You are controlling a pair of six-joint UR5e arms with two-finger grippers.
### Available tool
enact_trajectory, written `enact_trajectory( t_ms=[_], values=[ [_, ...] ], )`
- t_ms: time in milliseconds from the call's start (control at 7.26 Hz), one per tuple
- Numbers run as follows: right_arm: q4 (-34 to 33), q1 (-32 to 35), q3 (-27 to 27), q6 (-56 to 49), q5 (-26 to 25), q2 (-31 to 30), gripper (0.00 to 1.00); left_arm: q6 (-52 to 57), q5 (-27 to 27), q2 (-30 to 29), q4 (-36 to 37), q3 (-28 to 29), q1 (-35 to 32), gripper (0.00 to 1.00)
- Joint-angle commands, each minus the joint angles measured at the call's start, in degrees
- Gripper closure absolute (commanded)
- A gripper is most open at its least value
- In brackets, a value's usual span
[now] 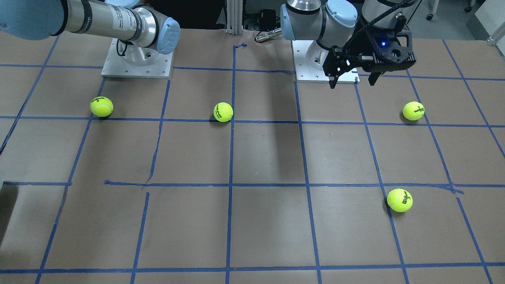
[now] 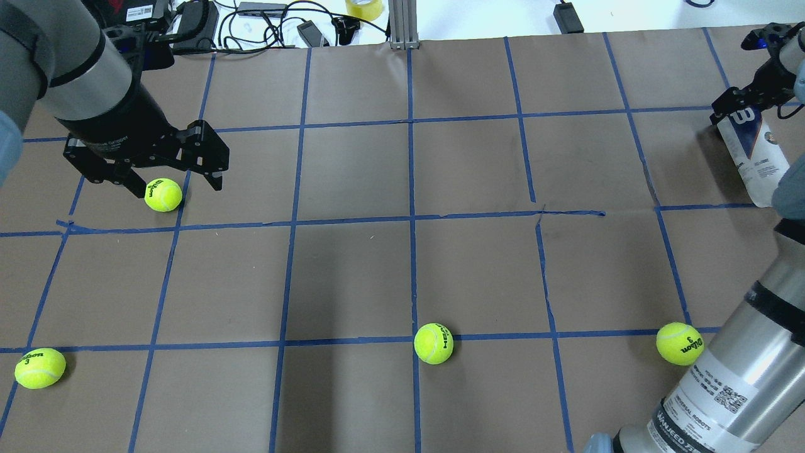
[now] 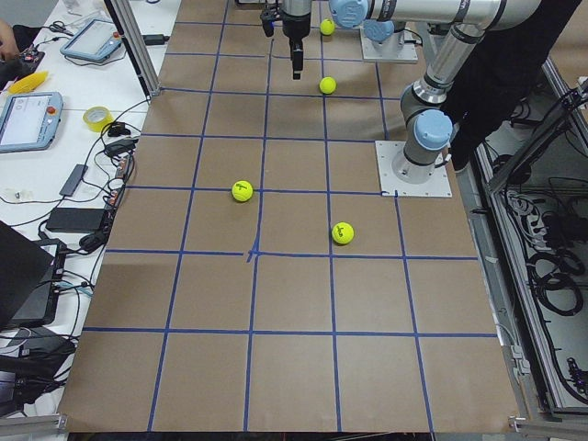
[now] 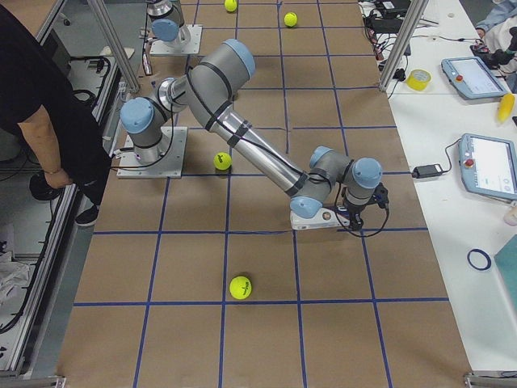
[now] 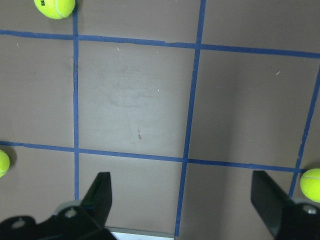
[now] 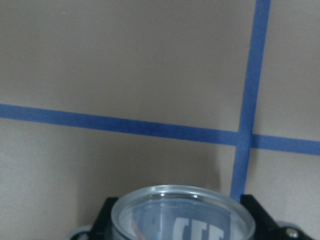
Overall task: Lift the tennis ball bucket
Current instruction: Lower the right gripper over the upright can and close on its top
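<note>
Brown paper covers your table (image 2: 352, 176), ruled into squares by blue tape (image 2: 410, 189). Beyond its far edge, from left to right, you have black cables (image 2: 251, 19), a roll of yellow tape (image 2: 364, 7) and an aluminium post (image 2: 397, 25). A tablet (image 3: 28, 118) sits on the white side bench. A person in dark clothes (image 4: 40, 97) stands near the robot's base.

Reading the overhead view from the left, a tennis ball (image 2: 39, 368) lies at the near corner. The left gripper (image 2: 176, 185) hangs above the paper with its jaws spread wide, and a second ball (image 2: 163, 194) shows just by it. A third ball (image 2: 433, 343) sits near the middle, and a fourth ball (image 2: 680, 343) is beside the right arm.

At the far right the tennis ball bucket (image 2: 755, 160) is on its side, low over the paper; you cannot tell whether it touches. Its long axis runs from the table's far side back toward the robot, slanting slightly rightward. The clear-rimmed end points away from the robot, and the other end is partly hidden behind the arm. The right gripper (image 6: 180, 207) pinches that rimmed end, a finger against each side.
</note>
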Motion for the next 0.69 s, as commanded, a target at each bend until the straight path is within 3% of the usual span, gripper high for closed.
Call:
enact_trajectory(
  t_ms=[0,275,551],
  values=[
    [0.87,0.08,-0.08,2.64,-0.71,-0.85,0.37,0.0,0.0,0.0,0.0,0.0,-0.02,0.0],
    [5.59,0.78,-0.17,2.67,-0.2,-6.36,0.37,0.0,0.09,-0.09,0.0,0.0,-0.02,0.0],
    [10.33,9.17,1.32,-0.05,-0.19,-13.65,0.41,0.0,0.09,-0.09,0.0,-0.09,-0.28,0.0]
  ],
)
